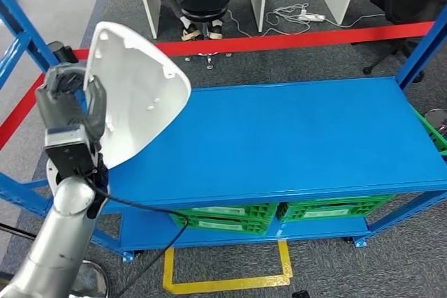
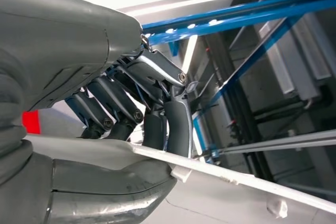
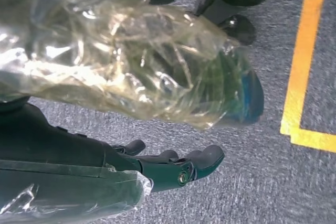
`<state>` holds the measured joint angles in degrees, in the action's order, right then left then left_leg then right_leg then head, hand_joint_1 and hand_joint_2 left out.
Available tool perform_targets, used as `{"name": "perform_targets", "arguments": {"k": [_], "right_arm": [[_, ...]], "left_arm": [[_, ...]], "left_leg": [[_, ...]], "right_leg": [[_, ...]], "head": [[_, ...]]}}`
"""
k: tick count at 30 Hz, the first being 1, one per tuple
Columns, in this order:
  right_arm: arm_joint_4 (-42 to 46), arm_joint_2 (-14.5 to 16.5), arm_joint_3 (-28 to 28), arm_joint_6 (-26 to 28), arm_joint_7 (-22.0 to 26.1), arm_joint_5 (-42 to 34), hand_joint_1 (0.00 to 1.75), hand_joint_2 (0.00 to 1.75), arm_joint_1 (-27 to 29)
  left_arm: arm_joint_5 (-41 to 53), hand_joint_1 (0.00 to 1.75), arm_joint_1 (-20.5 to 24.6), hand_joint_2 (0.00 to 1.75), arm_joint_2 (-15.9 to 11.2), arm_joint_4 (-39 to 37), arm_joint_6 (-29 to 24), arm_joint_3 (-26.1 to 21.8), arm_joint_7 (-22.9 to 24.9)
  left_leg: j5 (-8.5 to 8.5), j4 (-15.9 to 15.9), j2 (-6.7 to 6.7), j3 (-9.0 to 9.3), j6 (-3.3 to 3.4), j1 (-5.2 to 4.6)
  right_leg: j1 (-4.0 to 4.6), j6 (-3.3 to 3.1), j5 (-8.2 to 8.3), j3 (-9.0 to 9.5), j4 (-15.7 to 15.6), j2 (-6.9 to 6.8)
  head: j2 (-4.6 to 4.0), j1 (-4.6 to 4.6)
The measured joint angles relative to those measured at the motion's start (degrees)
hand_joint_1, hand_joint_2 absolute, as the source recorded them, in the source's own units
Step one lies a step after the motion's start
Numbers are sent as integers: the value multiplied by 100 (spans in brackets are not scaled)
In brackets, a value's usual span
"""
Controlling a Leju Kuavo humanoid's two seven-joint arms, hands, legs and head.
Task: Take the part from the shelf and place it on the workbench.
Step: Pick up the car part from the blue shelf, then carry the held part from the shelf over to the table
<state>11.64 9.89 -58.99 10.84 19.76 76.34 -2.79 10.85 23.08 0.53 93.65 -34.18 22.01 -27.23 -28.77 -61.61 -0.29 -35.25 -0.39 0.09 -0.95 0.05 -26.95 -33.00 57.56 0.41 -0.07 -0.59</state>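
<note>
White curved shell part (image 1: 138,99), mounting bosses inside, gripped by L hand (image 1: 71,106)

My left hand (image 1: 71,106), matt grey plastic with dark metal-pinned fingers (image 2: 118,100), holds a white, smooth, moulded plastic shell part (image 1: 138,92) with a soft sheen. My brushed silver metal forearm (image 1: 55,242) looks satiny. The blue painted metal shelf (image 1: 295,137) is smooth and semi-glossy. Below it sit green ribbed plastic crates (image 1: 226,218) on rough grey carpet floor (image 3: 253,182). My right hand (image 3: 186,166) is glossy dark, beside crinkled clear plastic film (image 3: 118,51).
</note>
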Motion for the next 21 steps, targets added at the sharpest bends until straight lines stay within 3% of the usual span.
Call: {"name": "perform_targets", "arguments": {"k": [2, 4, 5, 6, 8, 10, 13, 14, 16, 18, 19, 20, 21], "right_arm": [[1, 5, -1, 8, 2, -2, 0, 0, -4], [1, 8, -2, 13, 2, -6, 0, 0, 1], [1, 9, -2, 16, 2, -10, 0, 0, 2], [1, 11, -3, 20, 3, -16, 0, 0, 3], [1, 20, -5, 28, 11, -27, 0, 0, -1], [1, 27, -7, 32, 28, -32, 0, 0, -7], [1, 27, -13, 33, 48, -49, 0, 0, -1], [0, 27, -15, 34, 51, -57, 0, 0, 0], [0, 27, -16, 36, 54, -70, 0, 0, -4], [0, 27, -16, 36, 56, -79, 0, 0, -2], [0, 27, -17, 35, 56, -82, 0, 0, 1], [0, 27, -20, 36, 57, -86, 0, 0, 4], [1, 27, -23, 36, 58, -90, 0, 0, 4]], "left_arm": [[1, 175, -80, 175, -20, 54, -22, 0, -16], [1, 175, -171, 175, -29, 82, -33, 0, -17], [1, 175, -200, 175, -31, 94, -39, 0, -18], [5, 175, -218, 175, -33, 109, -50, 0, -19], [40, 175, -249, 175, -36, 148, -87, 2, -41], [111, 175, -316, 175, -38, 195, -141, 11, -86], [202, 175, -473, 175, -55, 262, -232, 21, -130], [216, 175, -514, 175, -59, 284, -256, 24, -140], [231, 175, -586, 175, -62, 319, -289, 34, -180], [233, 175, -673, 175, -67, 336, -308, 46, -216], [234, 175, -717, 175, -70, 337, -316, 51, -225], [236, 175, -755, 175, -73, 338, -320, 57, -229], [236, 175, -785, 175, -75, 339, -323, 63, -233]], "left_leg": [[-362, -725, 3, -320, -49, 18], [-486, -1222, 3, -547, -72, 36], [-389, -1179, 4, -526, -72, 42], [-203, -921, 4, -402, -64, 46], [168, -164, 6, -33, -29, 43], [272, 284, 5, 167, 13, 29], [270, 368, 7, 169, 97, 29], [293, 387, 13, 170, 136, 40], [334, 413, 26, 159, 196, 55], [355, 410, 31, 126, 223, 41], [366, 409, 33, 110, 230, 33], [379, 407, 32, 96, 232, 27], [392, 407, 28, 86, 228, 22]], "right_leg": [[-1, -31, -2, 0, 0, -7], [0, -37, -5, 1, 3, -10], [0, -37, -5, 4, 6, -9], [0, -35, -6, 12, 8, -8], [12, -14, -14, 20, 19, -4], [30, 37, -10, -10, 34, 0], [32, 127, -5, -43, 26, 0], [31, 155, -84, -83, 102, -3], [25, 193, -431, -309, 609, -8], [24, 214, -799, -611, 1359, -11], [25, 218, -860, -686, 1574, -11], [26, 213, -812, -656, 1575, -11], [28, 199, -671, -514, 1353, -11]], "head": [[0, -21], [0, -20], [0, -20], [0, -21], [0, -20], [0, -13], [0, -9], [0, -1], [0, 26], [0, 40], [0, 39], [0, 41], [0, 40]]}}
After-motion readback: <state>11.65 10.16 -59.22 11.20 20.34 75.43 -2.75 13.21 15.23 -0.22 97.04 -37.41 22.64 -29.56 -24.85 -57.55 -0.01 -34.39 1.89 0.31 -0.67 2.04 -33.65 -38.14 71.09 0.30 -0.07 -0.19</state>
